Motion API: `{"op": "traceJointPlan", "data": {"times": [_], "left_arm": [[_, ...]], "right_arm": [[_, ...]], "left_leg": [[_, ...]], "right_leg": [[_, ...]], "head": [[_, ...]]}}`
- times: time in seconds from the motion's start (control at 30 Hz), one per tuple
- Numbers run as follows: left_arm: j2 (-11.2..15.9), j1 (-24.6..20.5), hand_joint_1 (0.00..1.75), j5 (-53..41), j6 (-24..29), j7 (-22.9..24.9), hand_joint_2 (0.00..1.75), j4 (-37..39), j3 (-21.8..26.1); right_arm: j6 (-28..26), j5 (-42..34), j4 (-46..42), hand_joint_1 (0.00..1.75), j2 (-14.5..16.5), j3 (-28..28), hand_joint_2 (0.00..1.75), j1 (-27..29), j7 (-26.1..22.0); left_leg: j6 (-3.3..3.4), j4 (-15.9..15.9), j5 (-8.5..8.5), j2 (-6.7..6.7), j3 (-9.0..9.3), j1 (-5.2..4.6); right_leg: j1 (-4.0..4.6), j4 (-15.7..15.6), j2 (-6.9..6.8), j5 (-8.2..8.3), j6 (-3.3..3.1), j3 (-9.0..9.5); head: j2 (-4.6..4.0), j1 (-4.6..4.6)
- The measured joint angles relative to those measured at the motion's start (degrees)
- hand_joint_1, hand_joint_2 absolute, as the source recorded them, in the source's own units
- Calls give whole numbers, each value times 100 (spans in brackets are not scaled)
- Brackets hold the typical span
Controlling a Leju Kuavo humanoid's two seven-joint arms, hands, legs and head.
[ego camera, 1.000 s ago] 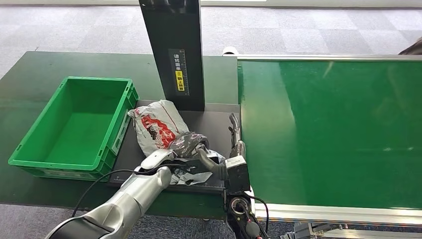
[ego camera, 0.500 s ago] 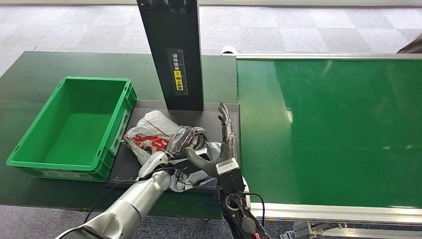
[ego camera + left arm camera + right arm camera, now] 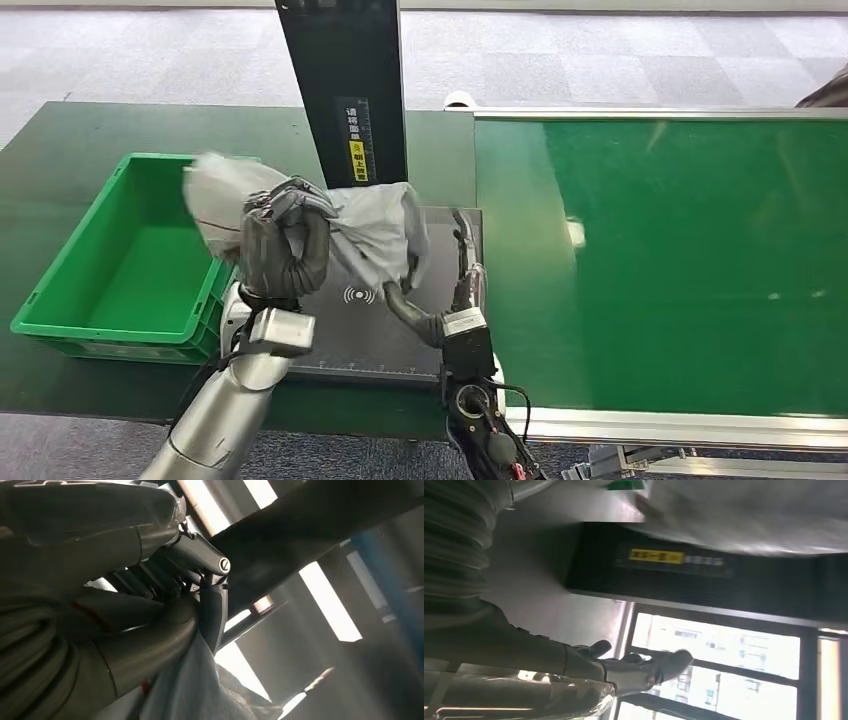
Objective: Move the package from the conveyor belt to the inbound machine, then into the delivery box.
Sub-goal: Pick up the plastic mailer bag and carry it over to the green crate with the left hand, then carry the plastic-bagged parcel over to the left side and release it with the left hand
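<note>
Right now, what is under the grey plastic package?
Under the grey plastic package, held up by the left robot hand, lies the black scanner platform with a white wireless symbol; the package covers its far part.

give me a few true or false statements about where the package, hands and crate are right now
1. The left hand holds the grey package lifted off the black scanner pad. True.
2. The package already lies inside the green crate. False: it is in the air, between the crate and the pad.
3. The right hand grips the package too. False: its fingers are apart and hold nothing, beside the pad's edge.
4. The green conveyor belt has no package on it. True.
5. The crate sits on the conveyor belt. False: it sits on the dark green table, left of the pad.
</note>
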Motion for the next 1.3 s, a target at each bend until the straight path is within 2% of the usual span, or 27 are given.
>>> {"op": "traceJointPlan", "data": {"times": [0.2, 0.37, 0.5, 0.67, 0.83, 0.93, 1.1, 1.17, 1.3], "left_arm": [[10, 52, 175, -51, 705, -119, 175, -1138, -6], [-129, 222, 175, -646, 780, -101, 175, -1720, 228], [-261, 168, 175, -709, 788, -89, 175, -1659, 576], [-320, -345, 175, -594, 803, -95, 175, -524, 1133], [-239, -1264, 175, -716, 812, -91, 175, 1345, 1807], [-173, -1857, 175, -1267, 815, 31, 175, 2486, 2285], [-82, -2488, 175, -2295, 817, 626, 175, 3721, 3029], [-57, -2616, 175, -2506, 818, 811, 175, 4004, 3193], [-27, -2860, 175, -3278, 820, 1582, 175, 4455, 3414]], "right_arm": [[-22, -111, 324, 0, 42, -229, 175, 110, -1], [-62, -225, 497, 0, 48, -226, 175, 97, -1], [-94, -271, 587, 0, 52, -213, 175, 83, -5], [-68, -302, 650, 0, 56, -171, 175, 69, -4], [-17, -158, 510, 0, 52, -163, 175, 135, -15], [-9, 147, -40, 0, 30, -196, 175, 331, -22], [-53, 391, -1207, 0, -25, -293, 175, 714, -28], [-63, 419, -1532, 0, -32, -333, 175, 812, -28], [-64, 495, -1997, 0, -38, -399, 175, 971, -28]], "left_leg": [[0, 0, -2, -6, 2, -3], [0, 0, -1, -6, 2, -1], [0, 0, 0, -7, 5, -1], [2, 0, 7, -8, 10, -1], [2, 0, 15, -8, 10, 0], [1, 0, 15, -8, 9, 1], [1, 0, 14, -6, 3, 0], [1, 0, 14, -7, 2, 0], [1, 0, 14, -6, 1, 0]], "right_leg": [[-1, -1, -2, 2, -2, 0], [1, 0, -2, 1, -3, 1], [1, -1, -4, 1, -3, 3], [1, 0, -10, 5, -6, 9], [3, 2, -10, 12, -10, 8], [3, 3, -10, 12, -10, 6], [3, 3, -8, 11, -10, -2], [3, 3, -9, 11, -10, -3], [3, 3, -9, 11, -10, -3]], "head": [[0, 0], [0, 1], [0, -1], [0, -1], [0, 0], [0, 0], [0, 1], [0, 2], [0, 1]]}}
